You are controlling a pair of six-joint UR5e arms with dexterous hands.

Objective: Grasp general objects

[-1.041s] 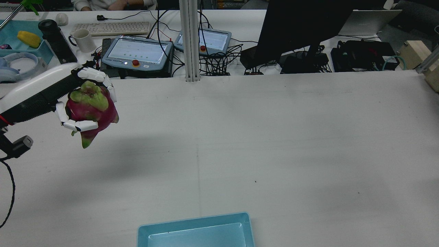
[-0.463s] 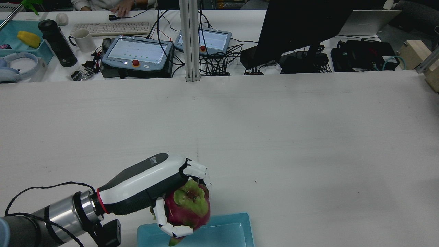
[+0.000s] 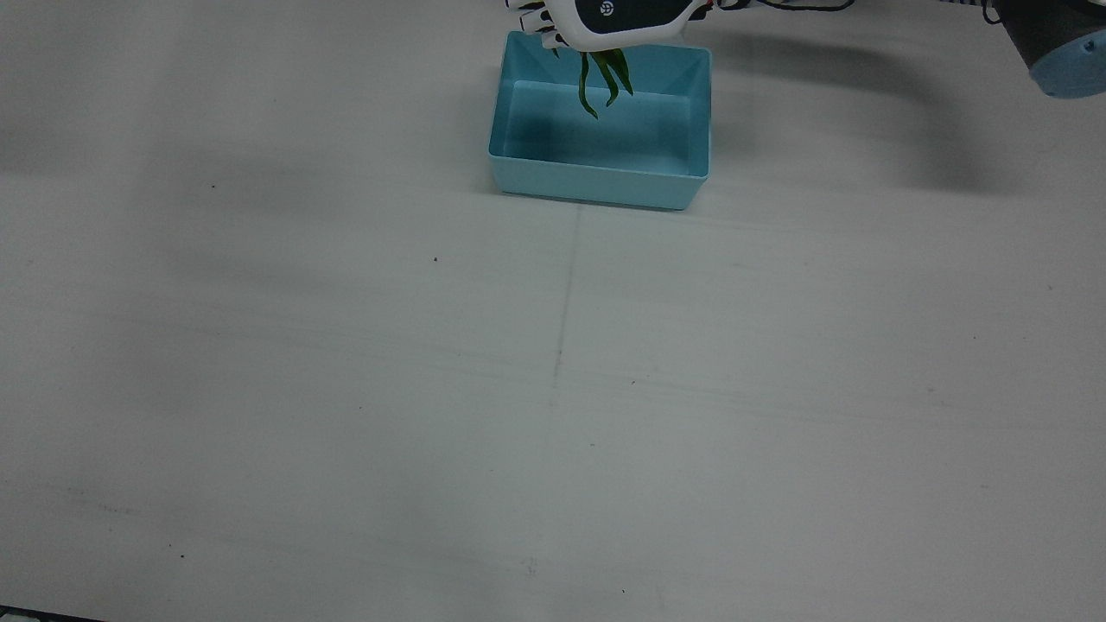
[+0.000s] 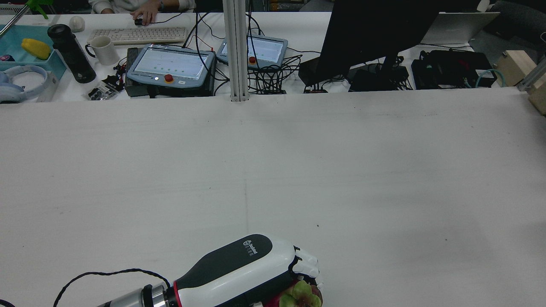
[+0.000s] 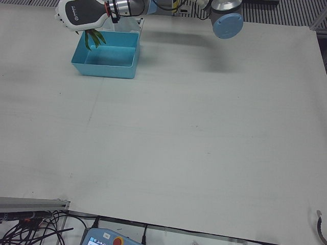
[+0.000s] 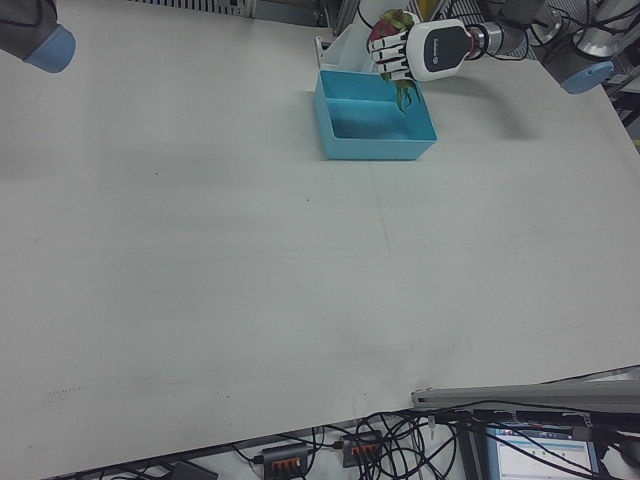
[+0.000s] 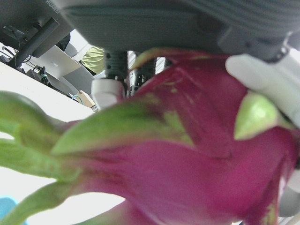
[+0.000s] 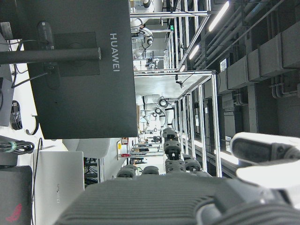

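A dragon fruit (image 6: 391,24) is held in the closed fingers of the left hand (image 6: 420,50), which is positioned above the robot's side of a light-blue bin (image 6: 372,145) near the robot's edge of the white table (image 6: 250,260). In the right-front view the magenta body with green scales is seen wrapped by white fingers (image 6: 388,57), and long green leaf tips hang from the fruit down toward the inside of the bin. In the front view only those leaf tips (image 3: 602,79) are seen below the hand (image 3: 605,19), over the bin (image 3: 596,177). In the rear view the hand (image 4: 251,273) is seen at the bottom edge, with the fruit (image 4: 298,296) under it. The left hand view is filled by the fruit (image 7: 187,178), pressed by white fingers (image 7: 262,77).

The right hand is seen only partly in its own camera; nothing is seen in it, and its fingers are spread.
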